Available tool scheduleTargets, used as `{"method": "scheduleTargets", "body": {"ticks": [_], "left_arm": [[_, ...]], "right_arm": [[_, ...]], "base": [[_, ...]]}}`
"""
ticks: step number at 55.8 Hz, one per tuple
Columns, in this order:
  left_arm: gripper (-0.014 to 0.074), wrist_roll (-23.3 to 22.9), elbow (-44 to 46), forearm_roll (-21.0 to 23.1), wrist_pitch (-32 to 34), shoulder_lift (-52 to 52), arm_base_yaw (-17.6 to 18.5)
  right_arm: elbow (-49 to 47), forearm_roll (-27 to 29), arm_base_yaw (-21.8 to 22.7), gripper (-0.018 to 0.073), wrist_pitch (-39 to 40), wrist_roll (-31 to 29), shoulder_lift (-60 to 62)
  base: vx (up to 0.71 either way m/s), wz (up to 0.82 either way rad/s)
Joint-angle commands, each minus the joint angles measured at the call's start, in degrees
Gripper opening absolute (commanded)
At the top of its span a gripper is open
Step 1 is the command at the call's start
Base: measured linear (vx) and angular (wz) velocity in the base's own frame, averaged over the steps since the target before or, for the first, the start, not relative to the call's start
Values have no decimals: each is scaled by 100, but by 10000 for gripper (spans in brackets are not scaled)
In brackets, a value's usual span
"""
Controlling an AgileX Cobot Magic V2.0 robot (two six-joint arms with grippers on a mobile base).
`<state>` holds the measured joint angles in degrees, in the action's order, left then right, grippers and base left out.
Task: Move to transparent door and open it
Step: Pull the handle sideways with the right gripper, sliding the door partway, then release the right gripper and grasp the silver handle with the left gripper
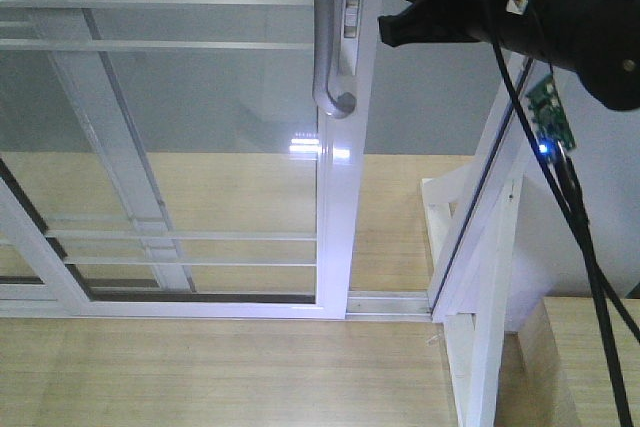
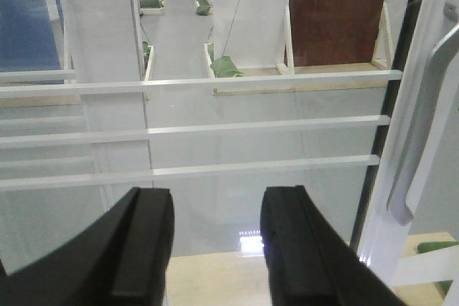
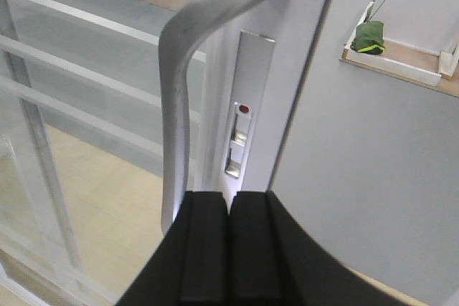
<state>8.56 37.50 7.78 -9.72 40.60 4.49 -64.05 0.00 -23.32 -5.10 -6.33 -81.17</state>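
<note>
The robot is at the transparent door (image 1: 200,107). Its handle (image 3: 176,105) lies ungrasped just left of the right gripper (image 3: 229,202), which is pinched together and empty. The left gripper (image 2: 215,209) is spread and empty. Sliding remains.

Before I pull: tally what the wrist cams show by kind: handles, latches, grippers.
handle: 1
latch: 1
grippers: 2 (left gripper, jaws apart; right gripper, jaws together)
total: 4

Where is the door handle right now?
Front view: the curved grey handle sits top centre on the transparent door's right-hand stile, with the right gripper, jaws shut, close by it.
</note>
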Motion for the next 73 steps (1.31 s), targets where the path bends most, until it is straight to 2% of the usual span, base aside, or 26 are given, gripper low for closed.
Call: {"method": "scheduleTargets", "body": {"ticks": [1,7,14,23,24,34,38,47,73], "left_arm": [[427,59,201,132,241,-14,63],[427,65,201,202,232,87,218],[427,65,201,202,669,421,474],[426,13,201,202,1784,1210,846],[426,-41,201,202,2229,1558,974],[426,-394,219,126,3643,2734,1344],[426,-616,389,-114,3996,3189,1457],[427,-767,1089,-778,4153,4061,1556],[427,-942,2948,-700,4018,5790,1556]], "right_arm": [[414,0,2,-1,658,-105,723],[1371,0,2,-1,1189,-134,1446],[2321,0,2,-1,1502,-134,2346],[3211,0,2,-1,1438,-127,3277],[3396,0,2,-1,1384,-127,3467],[3745,0,9,-1,1154,-127,3894],[3744,0,9,-1,1004,-133,3941],[3744,0,9,-1,901,-133,3935],[3744,-41,9,-1,603,-194,3923]], "base": [[0,0],[0,0],[0,0],[0,0],[0,0],[0,0],[0,0],[0,0],[0,0]]}}
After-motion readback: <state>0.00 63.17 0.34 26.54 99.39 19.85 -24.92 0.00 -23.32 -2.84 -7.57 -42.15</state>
